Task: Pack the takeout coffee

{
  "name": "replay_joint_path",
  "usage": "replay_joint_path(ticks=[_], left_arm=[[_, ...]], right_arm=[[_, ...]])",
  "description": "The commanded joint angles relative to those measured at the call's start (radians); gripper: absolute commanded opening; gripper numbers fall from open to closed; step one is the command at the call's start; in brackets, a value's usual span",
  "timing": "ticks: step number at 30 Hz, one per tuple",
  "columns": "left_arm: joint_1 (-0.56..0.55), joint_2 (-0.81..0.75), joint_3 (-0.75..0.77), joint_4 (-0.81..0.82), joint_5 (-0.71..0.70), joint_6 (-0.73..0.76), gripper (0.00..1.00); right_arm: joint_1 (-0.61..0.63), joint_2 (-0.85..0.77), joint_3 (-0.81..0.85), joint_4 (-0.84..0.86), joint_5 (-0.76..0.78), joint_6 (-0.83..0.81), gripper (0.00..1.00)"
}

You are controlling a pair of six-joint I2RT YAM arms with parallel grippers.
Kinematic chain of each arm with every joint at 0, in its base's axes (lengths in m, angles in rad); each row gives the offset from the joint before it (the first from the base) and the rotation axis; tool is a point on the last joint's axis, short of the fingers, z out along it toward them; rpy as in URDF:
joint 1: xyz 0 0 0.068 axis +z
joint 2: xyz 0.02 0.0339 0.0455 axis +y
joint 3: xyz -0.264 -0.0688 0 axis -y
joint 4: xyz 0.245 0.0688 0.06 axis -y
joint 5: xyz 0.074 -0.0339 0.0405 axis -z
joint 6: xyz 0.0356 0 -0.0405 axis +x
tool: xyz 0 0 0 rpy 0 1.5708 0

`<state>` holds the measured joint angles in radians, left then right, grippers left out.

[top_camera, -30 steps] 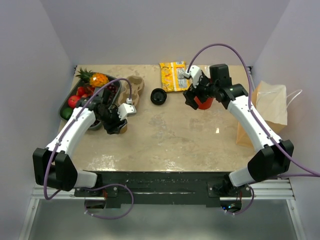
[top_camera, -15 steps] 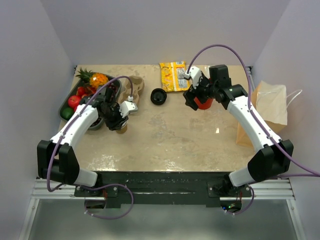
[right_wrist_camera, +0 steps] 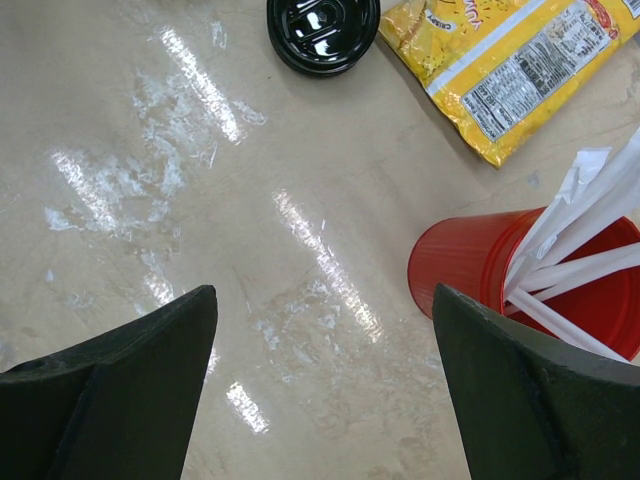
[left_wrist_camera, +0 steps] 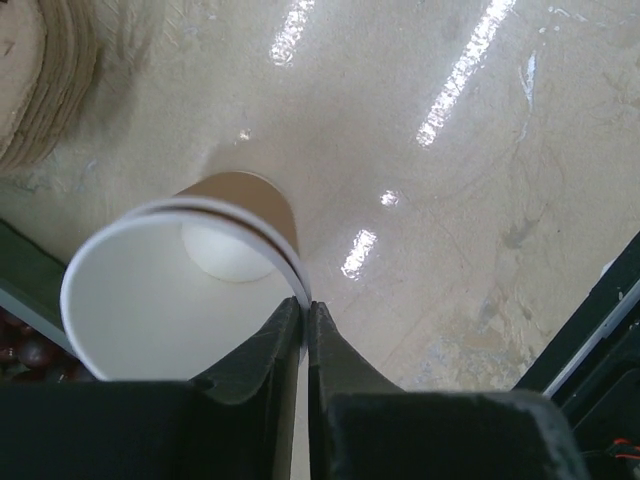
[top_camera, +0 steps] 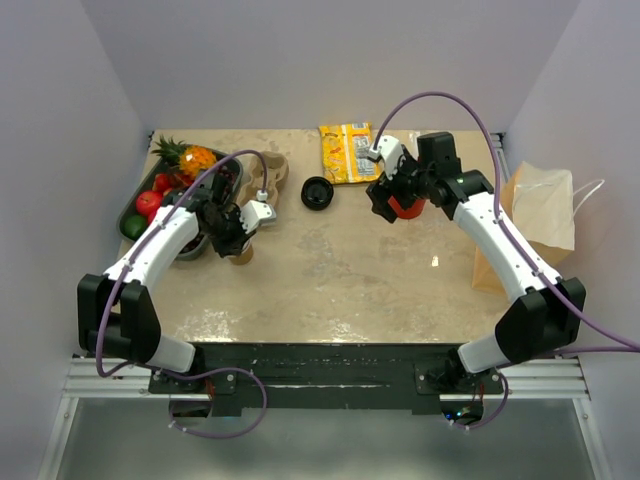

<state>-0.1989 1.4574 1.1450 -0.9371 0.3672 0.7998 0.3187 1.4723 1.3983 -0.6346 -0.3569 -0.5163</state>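
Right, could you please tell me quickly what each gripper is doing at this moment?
Left gripper: closed, pinching the rim of the lidless paper cup.
Right gripper: open, holding nothing, with the red cup close by.

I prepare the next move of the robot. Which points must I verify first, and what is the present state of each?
1. Left gripper grips the paper cup: ok, shut on the rim.
2. Cup carries its lid: not ok, the black lid lies loose on the table.
3. Cup inside is dry: ok, its white bottom shows.
4. Right gripper is free: ok, open and holding nothing, beside the red cup.
5. Paper bag is open for packing: cannot tell.
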Motion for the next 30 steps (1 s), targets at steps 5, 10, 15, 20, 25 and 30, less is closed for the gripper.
replay_joint_path(ticks=[5, 10, 15, 20, 25, 30], left_arm=[[-0.005, -0.026, 0.059, 0.009, 0.010, 0.007, 0.00], [-0.011, -0.057, 0.096, 0.001, -0.007, 0.022, 0.00], [-0.023, -0.063, 0.127, -0.023, -0.053, 0.030, 0.00], [-0.074, -0.098, 0.068, 0.018, -0.158, 0.038, 0.00], [-0.074, -0.097, 0.061, 0.067, -0.186, -0.005, 0.00], [-0.036, -0.057, 0.101, 0.044, -0.126, -0.044, 0.00]], right_arm=[[-0.001, 0.016, 0.008, 0.032, 0.010, 0.005, 0.91], [-0.001, 0.028, 0.013, 0.041, 0.007, 0.012, 0.91], [-0.001, 0.055, 0.030, 0.049, 0.001, 0.019, 0.91], [0.000, 0.082, 0.059, 0.052, -0.010, 0.027, 0.91], [0.002, 0.095, 0.074, 0.058, -0.014, 0.042, 0.91], [0.000, 0.097, 0.077, 0.056, -0.017, 0.045, 0.91]])
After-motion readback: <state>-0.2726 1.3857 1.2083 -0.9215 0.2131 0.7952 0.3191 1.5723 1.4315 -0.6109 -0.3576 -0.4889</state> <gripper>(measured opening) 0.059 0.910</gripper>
